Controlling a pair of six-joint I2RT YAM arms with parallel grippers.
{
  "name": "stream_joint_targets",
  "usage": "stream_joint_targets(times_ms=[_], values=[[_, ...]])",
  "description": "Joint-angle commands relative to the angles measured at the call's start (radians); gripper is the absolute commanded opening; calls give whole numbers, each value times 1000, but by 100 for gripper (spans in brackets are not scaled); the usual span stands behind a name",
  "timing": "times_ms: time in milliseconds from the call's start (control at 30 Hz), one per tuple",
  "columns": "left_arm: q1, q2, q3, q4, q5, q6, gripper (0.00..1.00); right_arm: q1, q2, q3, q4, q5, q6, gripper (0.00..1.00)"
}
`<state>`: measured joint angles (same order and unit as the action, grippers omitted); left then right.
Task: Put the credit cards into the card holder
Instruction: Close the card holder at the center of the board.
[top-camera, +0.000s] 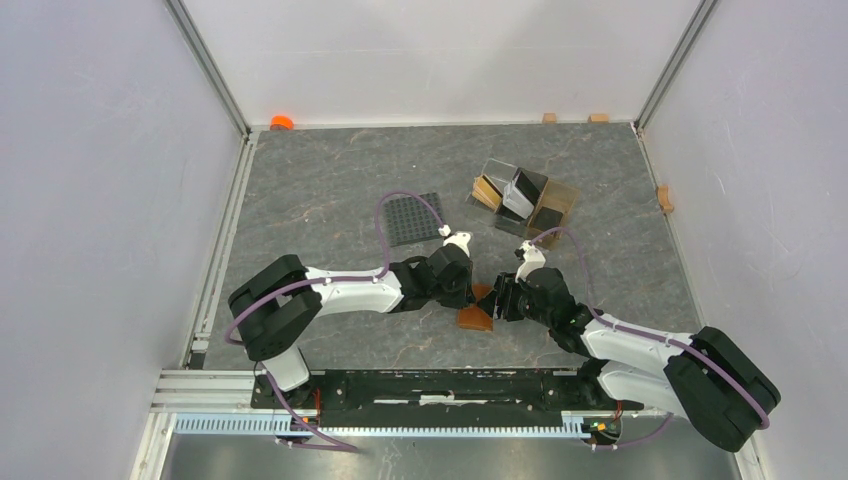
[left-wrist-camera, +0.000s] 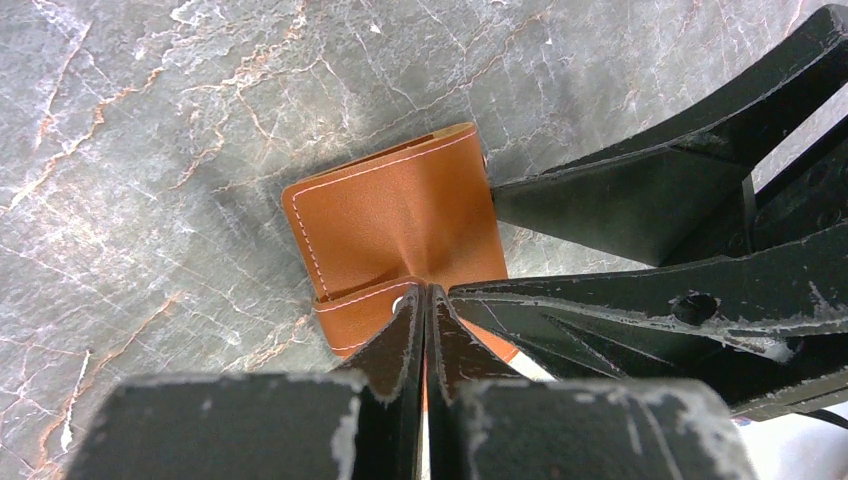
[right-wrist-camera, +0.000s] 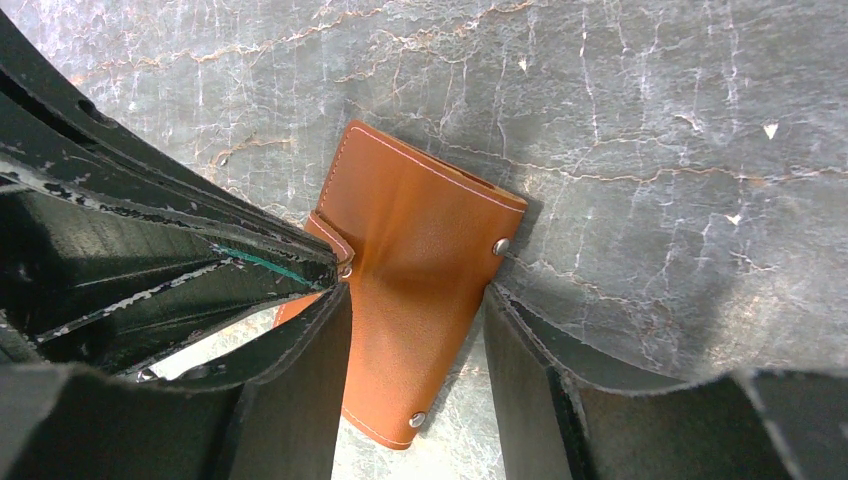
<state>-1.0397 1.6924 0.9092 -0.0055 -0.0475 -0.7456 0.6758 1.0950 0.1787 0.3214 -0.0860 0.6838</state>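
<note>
The brown leather card holder (top-camera: 476, 316) lies on the grey marble table between my two grippers. In the left wrist view it (left-wrist-camera: 400, 210) is partly unfolded, and my left gripper (left-wrist-camera: 427, 300) is shut on its near flap beside the snap stud. My right gripper (right-wrist-camera: 417, 292) is closed on the holder (right-wrist-camera: 420, 240), which has two silver studs on its right edge. In the top view the left gripper (top-camera: 470, 290) and right gripper (top-camera: 497, 297) meet over the holder. The credit cards (top-camera: 520, 190) stand in the amber compartment stand at the back.
The clear amber stand (top-camera: 560, 205) sits behind and to the right of the grippers. A dark grey studded square plate (top-camera: 415, 218) lies behind the left arm. An orange object (top-camera: 282, 122) and small wooden blocks (top-camera: 549, 117) lie along the walls.
</note>
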Motion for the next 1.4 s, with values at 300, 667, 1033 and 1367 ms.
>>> stream_joint_targets(times_ms=[300, 667, 1033, 1367], values=[[0, 1, -51, 2, 13, -50, 2, 4, 27, -32, -109, 0, -9, 56], [-3, -10, -155, 95, 23, -72, 2, 5, 15, -33, -122, 14, -9, 56], [-2, -8, -230, 229, 28, -30, 2, 5, -5, -31, -147, 36, -11, 56], [52, 73, -280, 422, 170, -27, 2, 5, -15, -13, -178, 54, -19, 56]])
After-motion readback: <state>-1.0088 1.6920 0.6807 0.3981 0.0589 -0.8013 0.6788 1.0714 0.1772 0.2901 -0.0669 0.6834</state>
